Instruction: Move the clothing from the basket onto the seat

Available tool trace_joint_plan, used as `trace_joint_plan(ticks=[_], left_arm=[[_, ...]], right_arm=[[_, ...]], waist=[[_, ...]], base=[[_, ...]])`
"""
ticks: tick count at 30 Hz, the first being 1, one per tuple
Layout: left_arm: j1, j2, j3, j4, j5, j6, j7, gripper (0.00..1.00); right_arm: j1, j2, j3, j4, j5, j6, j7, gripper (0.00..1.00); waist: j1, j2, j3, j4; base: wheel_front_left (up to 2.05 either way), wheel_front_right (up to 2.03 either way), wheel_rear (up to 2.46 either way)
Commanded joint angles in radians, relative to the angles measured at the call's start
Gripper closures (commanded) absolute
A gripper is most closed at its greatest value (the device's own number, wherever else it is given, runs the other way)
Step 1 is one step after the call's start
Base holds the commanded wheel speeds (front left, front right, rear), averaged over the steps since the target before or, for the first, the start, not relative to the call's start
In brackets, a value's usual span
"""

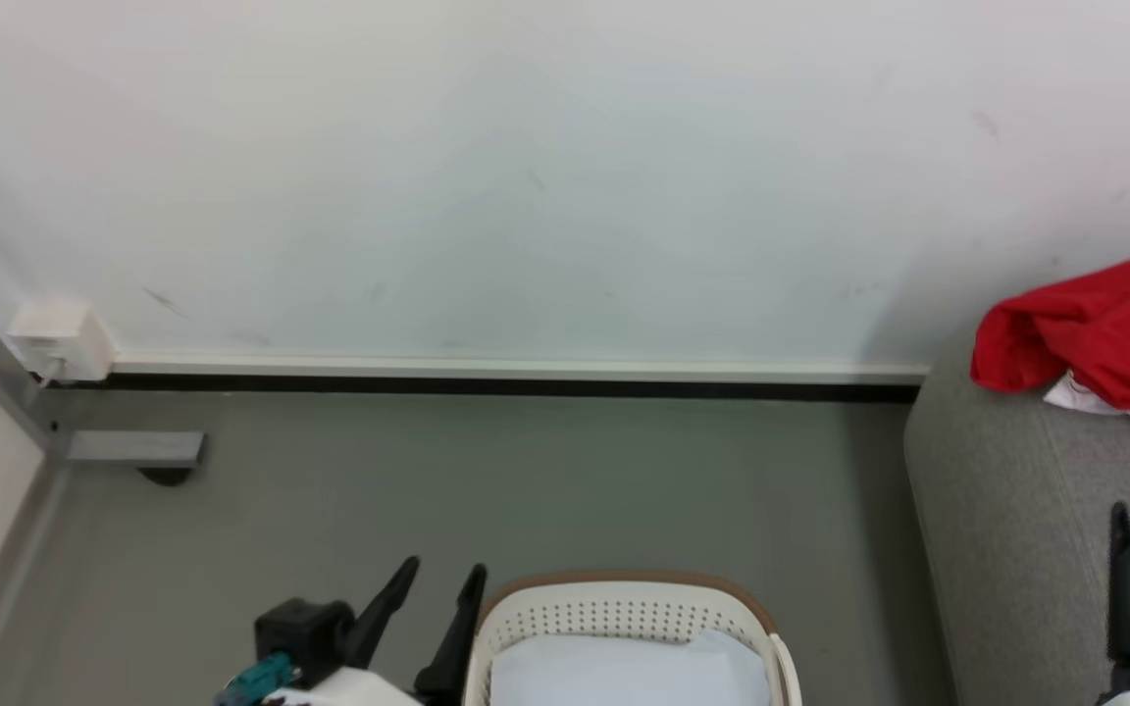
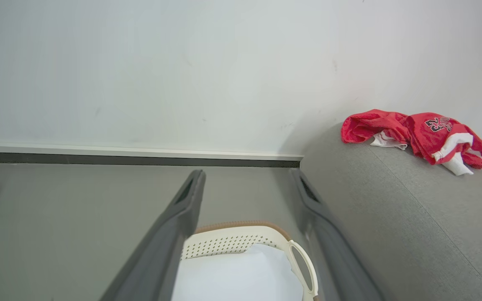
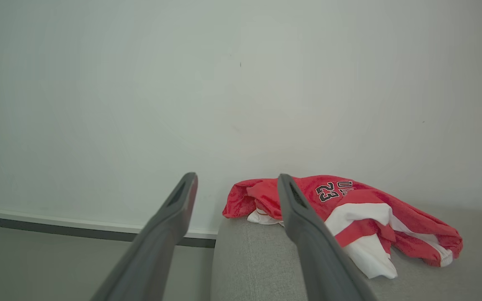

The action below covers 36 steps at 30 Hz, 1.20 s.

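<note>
The clothing point(image 1: 1085, 333) is being held up by the seat point(image 1: 1016, 549) at the frame's right, and the left tool point(image 1: 444, 566) and right tool point(image 3: 237, 176) are being held spread and empty, probably best drawn away slowly.

The head camera looked forward and down from high up, taking in a pale wall point(image 1: 565, 176), a strip of grey floor point(image 1: 526, 480), the basket point(image 1: 624, 603) cut off at the bottom edge and the seat point(image 1: 1016, 510) at the right. The left wrist camera sat lower, sighting along the left gripper point(image 2: 247, 175) towards that wall, with the basket below and the seat to the right. The right wrist camera sighted along the right gripper point(image 3: 237, 177) over the seat's end, nearest the clothing point(image 3: 349, 209) (that red heap, the seat and the wall appeared in all three views; head and left wrist views also shared the basket).
</note>
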Motion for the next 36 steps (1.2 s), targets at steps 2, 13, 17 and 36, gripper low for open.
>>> trace_joint_plan(ticks=[2, 13, 17, 36], left_arm=[[0.064, -0.015, 0.063, 0.024, 0.040, -0.016, 0.000, 0.00], [0.201, -0.080, 0.293, 0.123, 0.216, -0.133, 0.000, 0.00], [0.244, -0.109, 0.387, 0.150, 0.283, -0.165, 0.000, 0.00], [0.297, -0.253, 0.656, 0.141, 0.494, -0.300, -0.001, 0.00]], right_arm=[[0.051, 0.023, 0.045, -0.012, -0.002, -0.003, 0.001, 0.00], [0.170, 0.073, 0.101, -0.018, 0.011, -0.003, 0.001, 0.00], [0.189, 0.072, 0.132, -0.002, 0.021, -0.003, 0.001, 0.00], [0.181, 0.073, 0.168, 0.014, 0.040, -0.003, 0.001, 0.00]], waist=[[0.0004, 0.0000, -0.049, 0.044], [0.0004, 0.0000, -0.100, 0.065], [0.0004, 0.0000, -0.114, 0.055], [0.0004, 0.0000, -0.125, 0.050]], base=[[0.00, 0.00, 0.00], [0.00, 0.00, 0.00], [0.00, 0.00, 0.00], [0.00, 0.00, 0.00]])
